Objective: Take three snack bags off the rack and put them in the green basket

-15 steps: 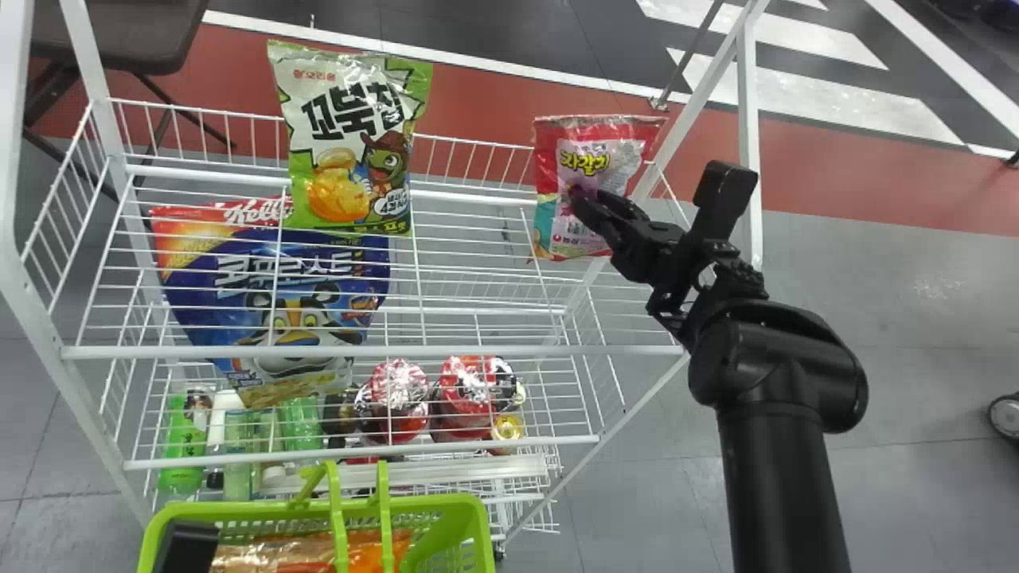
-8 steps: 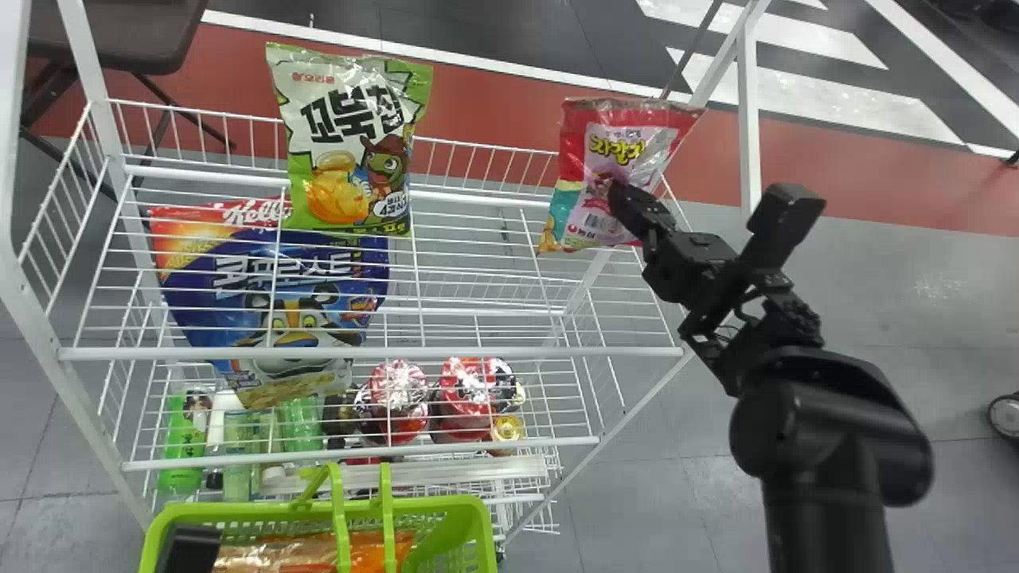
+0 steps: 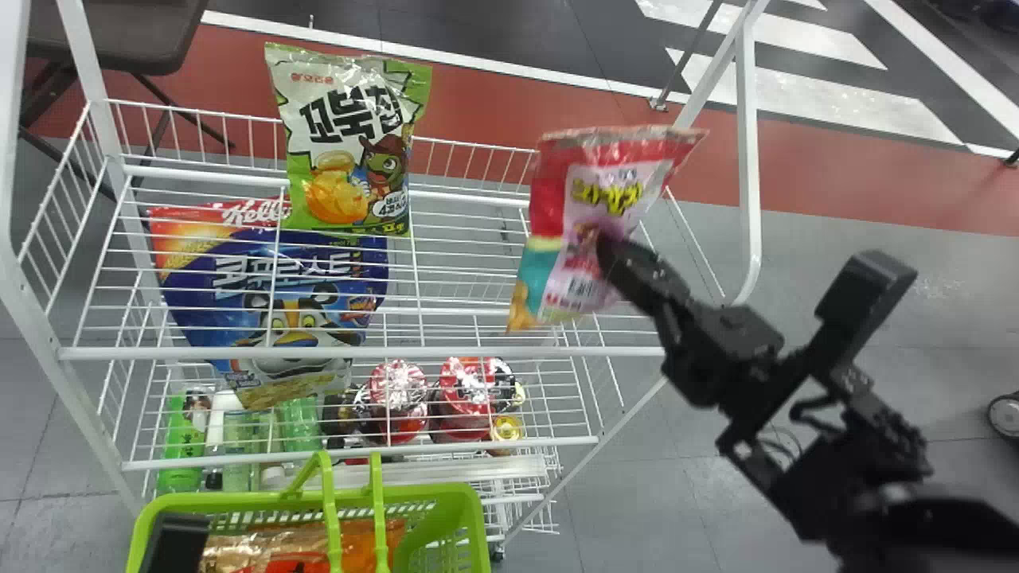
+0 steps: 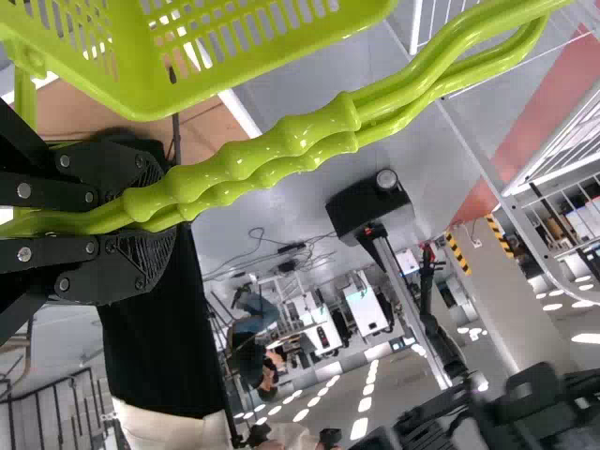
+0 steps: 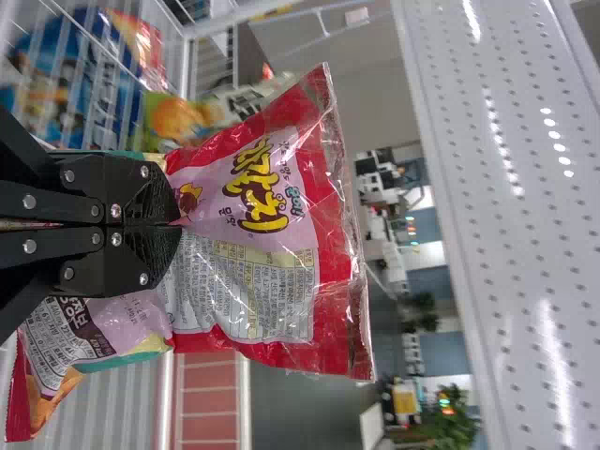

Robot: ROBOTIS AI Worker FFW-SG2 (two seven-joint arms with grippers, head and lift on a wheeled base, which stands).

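Note:
My right gripper [image 3: 617,251] holds the red and pink snack bag [image 3: 613,179] above the rack's right side. In the right wrist view my right gripper [image 5: 173,225] is shut on the bag's middle [image 5: 267,202], pinching the film. At the lower left is my left gripper [image 3: 177,541], by the green basket [image 3: 470,517]; the left wrist view has my left gripper [image 4: 155,220] closed around the basket's handles [image 4: 272,155]. Orange and brown bags [image 3: 271,549] lie in the basket. A green-and-white snack bag [image 3: 350,143] stands upright on the rack's upper shelf.
The white wire rack [image 3: 374,351] stands in front, its front rail between the held bag and the basket. A blue cereal bag [image 3: 279,286], green bottles [image 3: 181,438] and red-lidded cups [image 3: 398,390] sit on its lower levels. A white upright [image 3: 748,159] rises at the right.
The right gripper has drawn the red and pink bag up off the shelf toward the robot, the arm swinging rightward and nearer. Lately the basket has shifted slightly left.

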